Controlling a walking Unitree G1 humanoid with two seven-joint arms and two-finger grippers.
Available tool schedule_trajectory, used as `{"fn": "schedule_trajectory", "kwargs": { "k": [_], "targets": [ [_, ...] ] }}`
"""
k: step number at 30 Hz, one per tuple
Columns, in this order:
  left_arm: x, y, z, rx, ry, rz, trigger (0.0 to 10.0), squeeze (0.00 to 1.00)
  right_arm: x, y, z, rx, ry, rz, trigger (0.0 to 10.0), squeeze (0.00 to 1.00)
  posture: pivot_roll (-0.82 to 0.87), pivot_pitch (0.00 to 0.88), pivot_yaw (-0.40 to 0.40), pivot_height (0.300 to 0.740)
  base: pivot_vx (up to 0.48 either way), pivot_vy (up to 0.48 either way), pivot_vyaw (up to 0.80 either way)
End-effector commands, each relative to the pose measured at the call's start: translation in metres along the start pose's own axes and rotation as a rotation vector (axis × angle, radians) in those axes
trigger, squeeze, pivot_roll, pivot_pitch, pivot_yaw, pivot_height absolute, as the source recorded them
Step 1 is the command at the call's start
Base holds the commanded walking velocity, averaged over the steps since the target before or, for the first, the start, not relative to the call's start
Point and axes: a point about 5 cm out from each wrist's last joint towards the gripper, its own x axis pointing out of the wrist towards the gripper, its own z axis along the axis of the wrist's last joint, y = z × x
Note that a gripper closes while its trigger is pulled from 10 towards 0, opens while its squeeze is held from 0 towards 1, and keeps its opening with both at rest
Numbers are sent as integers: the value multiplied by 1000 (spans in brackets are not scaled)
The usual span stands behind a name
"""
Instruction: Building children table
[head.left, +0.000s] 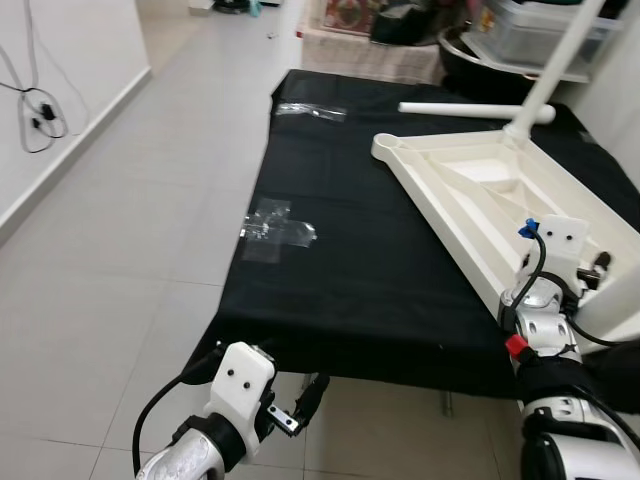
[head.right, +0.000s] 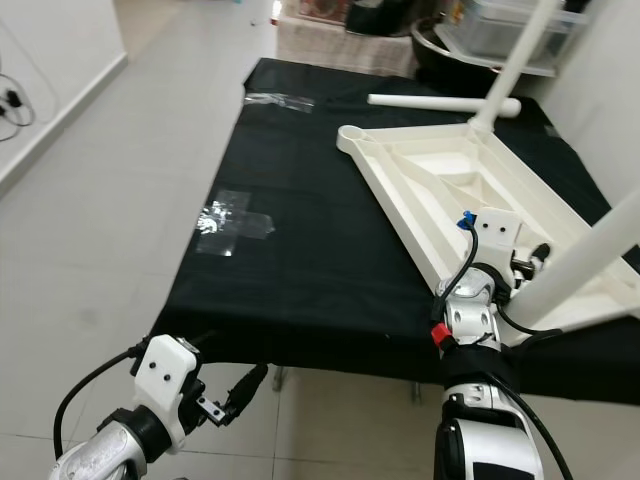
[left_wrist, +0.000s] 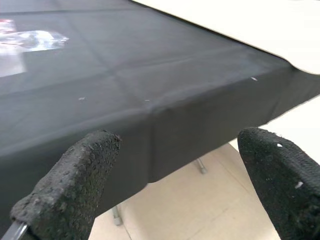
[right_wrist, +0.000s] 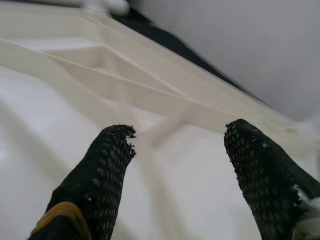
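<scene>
White tabletop (head.left: 500, 200) lies upside down, ribbed underside up, on black-covered work table (head.left: 350, 250), right half of frame. One leg (head.left: 560, 60) stands fitted at its far corner, upper right; another leg (head.right: 590, 260) rises at near right corner; loose leg (head.left: 470, 110) lies flat on the cloth just beyond the tabletop's far edge.

Right gripper (right_wrist: 175, 150) hovers over the tabletop's near end, lower right, fingers (right_wrist: 100, 170) spread apart, holding nothing.

Left gripper (left_wrist: 170, 165) sits low at lower left, just off the work table's near edge, fingers apart, empty.

Clear tape on cloth left of centre, another tape strip (head.left: 312, 111) near far edge. Wide bare cloth between tape and tabletop; tile floor (head.left: 120, 250) at left. Clear storage bins (head.left: 540, 35) upper right, contents unclear.
</scene>
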Motion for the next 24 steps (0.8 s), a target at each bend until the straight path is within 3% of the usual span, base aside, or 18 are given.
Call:
{"fn": "schedule_trajectory", "kwargs": {
  "k": [1,3,4,6,7,9,10,11,18,21,24],
  "targets": [
    [-2,-3,-4,-17,24,-15,10000,0,-1,10,9,34,-35,65,10000,0,120,129,-113,740,0,0,0],
    [-3,-3,-4,-17,26,-15,10000,0,-11,49,34,113,-92,334,10000,0,121,131,-114,740,0,0,0],
    [-3,-3,-4,-17,26,-15,10000,0,-11,49,34,113,-92,334,10000,0,121,131,-114,740,0,0,0],
    [-4,-5,-3,-19,26,-16,10000,0,-18,86,58,48,-124,558,10000,0,123,146,-124,740,0,0,0],
    [-4,-5,-3,-19,26,-16,10000,0,-18,86,58,48,-124,558,10000,0,123,146,-124,740,0,0,0],
    [-6,-8,-1,-22,24,-17,10000,0,-17,99,67,-54,-106,638,10000,0,120,155,-132,740,0,0,0],
    [-6,-8,-1,-22,24,-17,10000,0,-17,99,67,-54,-106,638,10000,0,120,155,-132,740,0,0,0],
    [-7,-10,0,-25,23,-19,10000,0,-15,102,68,-128,-90,649,10000,0,120,167,-139,740,0,0,0],
    [-12,-16,6,-37,20,-46,10000,0,-8,99,70,-218,-49,634,10000,0,114,191,-148,740,0,0,0],
    [-19,-26,16,16,2,-85,10000,0,7,79,75,-266,-2,542,10000,0,118,234,-157,740,0,0,0],
    [-19,-27,19,18,-4,-76,10000,0,10,74,76,-276,-2,524,10000,0,119,239,-155,740,0,0,0]
  ]
}}
